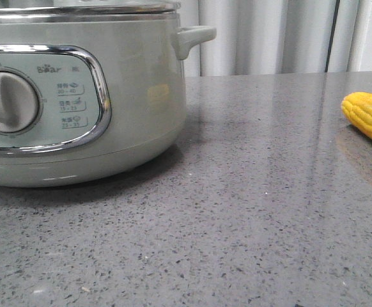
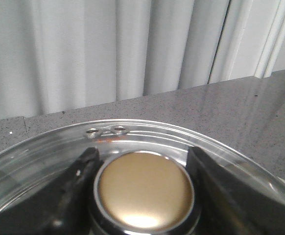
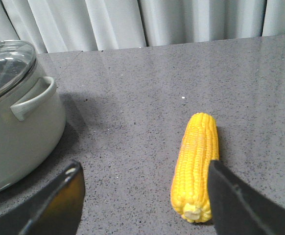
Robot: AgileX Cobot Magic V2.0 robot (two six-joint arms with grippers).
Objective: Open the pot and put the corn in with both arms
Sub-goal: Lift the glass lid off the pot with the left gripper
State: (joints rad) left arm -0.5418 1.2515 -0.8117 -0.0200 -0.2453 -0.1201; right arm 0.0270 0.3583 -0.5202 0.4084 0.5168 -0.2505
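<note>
The pale green pot point(image 1: 141, 109) stands on the left of the grey counter with its glass lid point(image 1: 77, 7) on; the right wrist view also shows the pot point(image 3: 20, 137). In the left wrist view my left gripper point(image 2: 142, 156) is shut on the lid's round gold knob point(image 2: 145, 188), one dark finger pressed to each side. The yellow corn point(image 1: 371, 115) lies on the counter at the far right. My right gripper point(image 3: 145, 169) hangs open over the counter, with the corn point(image 3: 196, 161) just inside its one finger point(image 3: 240, 205) and nothing gripped.
Pale curtains hang behind the counter's back edge. The pot's side handle point(image 1: 195, 37) sticks out toward the corn. Bare grey speckled counter point(image 1: 250, 192) lies between pot and corn.
</note>
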